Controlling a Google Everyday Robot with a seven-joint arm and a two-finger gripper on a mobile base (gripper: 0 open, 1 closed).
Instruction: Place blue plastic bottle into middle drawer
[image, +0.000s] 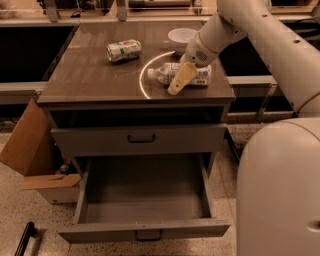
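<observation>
Camera view from above the cabinet: the blue plastic bottle (199, 75) lies on its side on the cabinet top (95, 80), near the right front corner, white cap pointing left. The gripper (179, 82) is down right at it, its pale yellow tip crossing the front of the bottle; whether the claw is clamped on it, I cannot tell. The white arm (260, 35) reaches in from the upper right. 1 white bowl (181, 37) sits just behind the bottle, and 1 crushed can (123, 50) lies well to the left. Below, the middle drawer (145, 231) stands pulled wide open under the closed drawer front (140, 140).
</observation>
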